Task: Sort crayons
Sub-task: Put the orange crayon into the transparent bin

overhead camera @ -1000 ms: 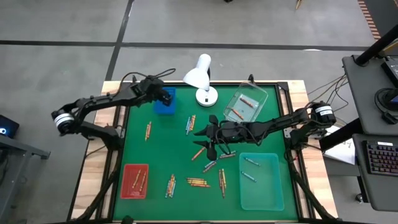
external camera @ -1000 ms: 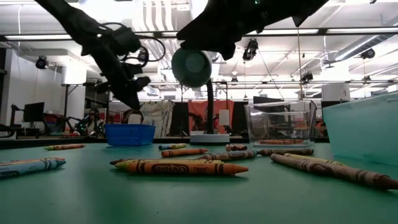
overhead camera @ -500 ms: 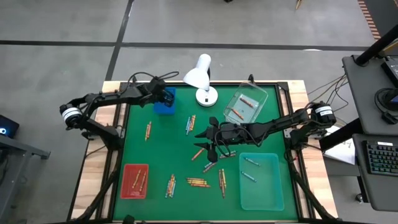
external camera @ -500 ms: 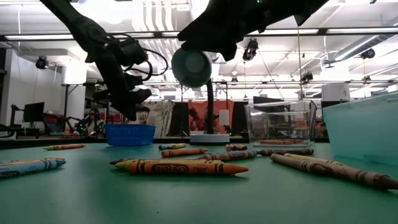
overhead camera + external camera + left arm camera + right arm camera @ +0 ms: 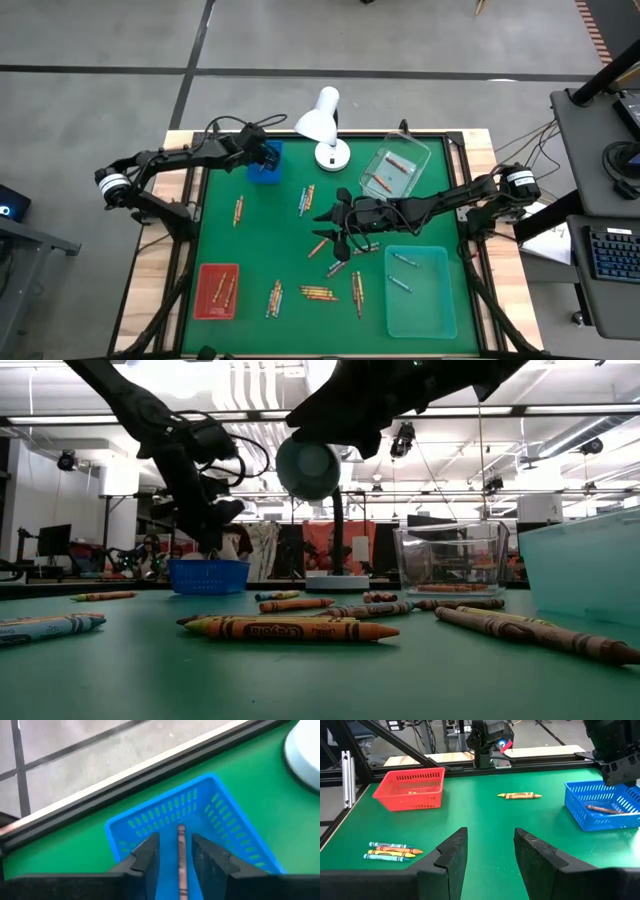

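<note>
A brown crayon (image 5: 180, 860) is seen lengthwise between the parted fingers of the left gripper (image 5: 177, 855), inside the blue basket (image 5: 225, 820) at frame centre; the right gripper (image 5: 487, 851) is held open.

A robotics lab: ceiling ducts (image 5: 262, 382), framed test table (image 5: 320, 250), workstation keyboard (image 5: 612, 255).

The robot has 2 thin black arms made of long tubes and chunky joints; each arm has a round silver-white ring near its base; thin black cables loop along them; the left gripper (image 5: 176, 854) and right gripper (image 5: 490, 852) each have 2 flat, dark, wedge-shaped fingers.
</note>
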Controlling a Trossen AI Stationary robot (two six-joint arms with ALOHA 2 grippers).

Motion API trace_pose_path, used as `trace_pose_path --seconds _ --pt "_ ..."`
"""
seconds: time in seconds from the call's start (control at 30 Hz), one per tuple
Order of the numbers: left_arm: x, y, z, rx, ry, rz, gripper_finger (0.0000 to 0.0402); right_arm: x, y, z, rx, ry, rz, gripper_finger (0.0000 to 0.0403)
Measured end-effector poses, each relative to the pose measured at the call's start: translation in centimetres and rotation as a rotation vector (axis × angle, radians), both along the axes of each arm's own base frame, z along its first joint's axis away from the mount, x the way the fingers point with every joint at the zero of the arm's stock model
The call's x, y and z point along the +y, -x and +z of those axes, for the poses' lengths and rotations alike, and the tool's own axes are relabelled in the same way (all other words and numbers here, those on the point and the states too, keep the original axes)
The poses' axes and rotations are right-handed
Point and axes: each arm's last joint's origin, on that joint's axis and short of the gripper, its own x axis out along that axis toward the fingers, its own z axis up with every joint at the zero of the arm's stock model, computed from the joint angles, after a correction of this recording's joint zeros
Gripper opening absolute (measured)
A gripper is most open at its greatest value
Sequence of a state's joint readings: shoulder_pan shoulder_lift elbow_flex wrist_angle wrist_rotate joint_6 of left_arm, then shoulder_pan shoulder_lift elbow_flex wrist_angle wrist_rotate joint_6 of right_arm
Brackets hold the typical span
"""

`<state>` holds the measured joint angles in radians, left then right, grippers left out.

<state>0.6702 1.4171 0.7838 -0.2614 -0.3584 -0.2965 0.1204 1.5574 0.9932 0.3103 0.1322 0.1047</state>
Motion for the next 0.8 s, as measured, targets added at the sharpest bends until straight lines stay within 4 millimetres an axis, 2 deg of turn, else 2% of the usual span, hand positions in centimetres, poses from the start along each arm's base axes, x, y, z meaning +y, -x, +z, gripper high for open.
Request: trace_pose_path --seconds 0.2,0.37,0.57,0.8 --pt "-1.1 0.0 2.0 -0.049 -0.057 -0.048 0.0114 0.0 0.0 0.0 0.002 0.001 0.000 0.0153" --pt "-2.8 0.5 4.0 -0.118 -0.108 -0.090 0.0116 0.0 0.0 -0.1 0.008 0.002 0.000 0.0153" --pt "-5.8 1.1 5.8 -0.199 -0.138 -0.174 0.0115 0.0 0.0 -0.1 0.008 0.001 0.000 0.0153" --pt "-9.8 1.3 6.3 -0.290 -0.130 -0.302 0.0115 0.0 0.0 -0.1 0.008 -0.007 -0.003 0.0146"
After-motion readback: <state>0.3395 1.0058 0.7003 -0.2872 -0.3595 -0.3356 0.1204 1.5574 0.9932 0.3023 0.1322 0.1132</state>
